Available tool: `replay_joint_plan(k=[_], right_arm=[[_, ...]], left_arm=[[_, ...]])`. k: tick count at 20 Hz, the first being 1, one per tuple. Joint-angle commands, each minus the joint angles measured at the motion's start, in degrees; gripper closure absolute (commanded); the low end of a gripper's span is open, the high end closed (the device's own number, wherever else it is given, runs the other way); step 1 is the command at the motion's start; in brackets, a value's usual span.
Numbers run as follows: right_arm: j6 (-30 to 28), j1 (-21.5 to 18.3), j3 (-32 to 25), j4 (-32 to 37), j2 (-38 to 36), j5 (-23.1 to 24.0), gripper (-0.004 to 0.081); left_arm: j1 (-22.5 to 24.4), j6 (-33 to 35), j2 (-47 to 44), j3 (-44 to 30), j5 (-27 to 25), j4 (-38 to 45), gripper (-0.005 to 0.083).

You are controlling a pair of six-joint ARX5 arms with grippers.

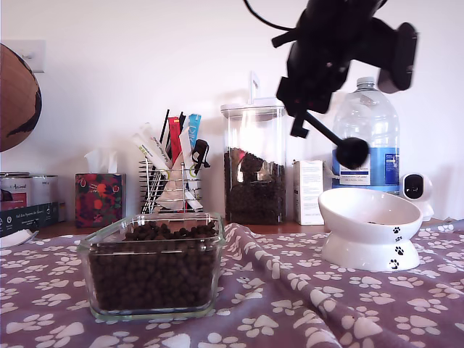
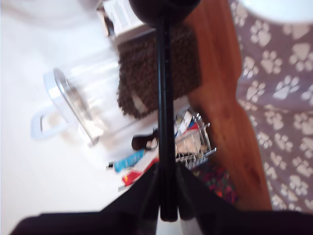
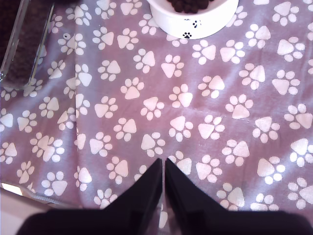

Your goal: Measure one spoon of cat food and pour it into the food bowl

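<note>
In the exterior view, you see my first gripper (image 1: 308, 116) high up, over the food bowl (image 1: 370, 217). Its jaws pinch the thin handle of the spoon (image 1: 351, 151). The spoon's round cup hangs just above the bowl's back rim. The bowl sits on the paw-print cloth (image 1: 290, 290) at this view's right. A glass dish (image 1: 154, 264) heaped with cat food (image 1: 170, 232) sits at this view's left. A tall canister (image 1: 254, 163) stands behind.

In the first wrist view, the spoon handle (image 2: 165, 122) runs straight out from the clenched jaws. The cup is blurry, so you cannot tell if it is full.

In the second wrist view, my second gripper (image 3: 163, 169) hangs over bare cloth, jaws pressed together on nothing. The bowl (image 3: 195, 22) has kibble (image 3: 190, 5) in it.
</note>
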Motion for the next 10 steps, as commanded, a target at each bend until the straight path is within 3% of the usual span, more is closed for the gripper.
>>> replay_joint_plan(k=[1,6,10], right_arm=[[0.00,0.00,0.48,0.59,-0.17,-0.24,0.0770],[0.00,0.00,0.48,0.42,-0.17,-0.24,0.0770],[-0.02,0.00,0.48,-0.11,-0.17,-0.24,0.0770]], left_arm=[[-0.24,-0.20,1.79,0.59,-0.28,1.16,0.0795],[0.02,0.68,1.77,0.61,-1.44,2.32,0.0795],[0.59,-2.58,1.77,0.61,-0.48,1.25,0.0795]])
